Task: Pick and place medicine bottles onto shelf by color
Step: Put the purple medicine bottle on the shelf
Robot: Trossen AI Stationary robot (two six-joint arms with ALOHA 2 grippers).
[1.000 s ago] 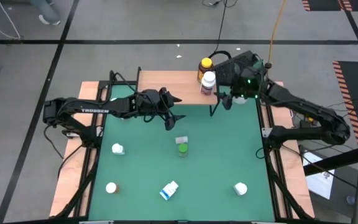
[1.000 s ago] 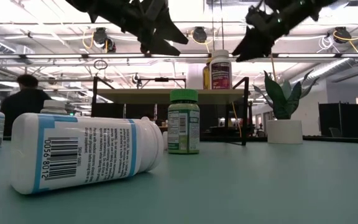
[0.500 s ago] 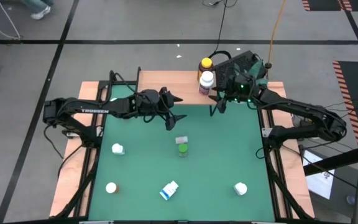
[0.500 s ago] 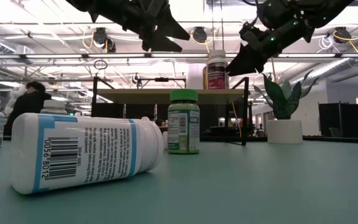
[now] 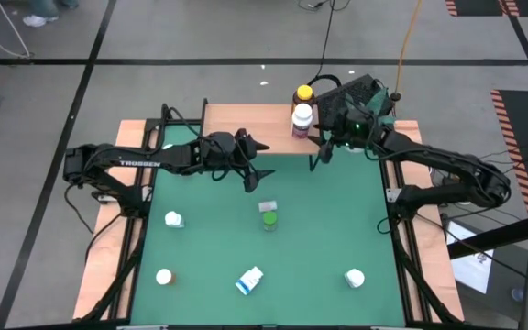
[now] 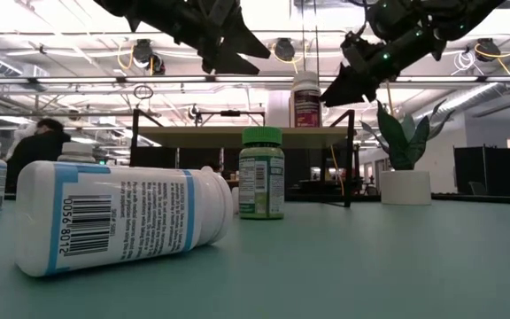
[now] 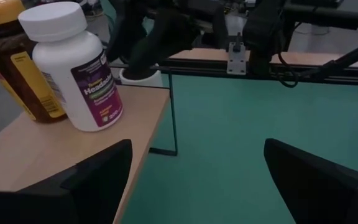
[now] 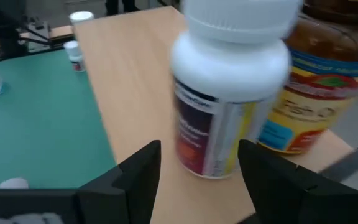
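Right gripper parted, empty, fingers just short of white bottle, not touching. White bottle stood upright on shelf, beside amber bottle. Right arm reached in from table's right side, wrist angled toward shelf. Left gripper wide open, empty, hung above mat near shelf front edge. Green bottle upright mid-mat; blue-labelled bottle lay on side.
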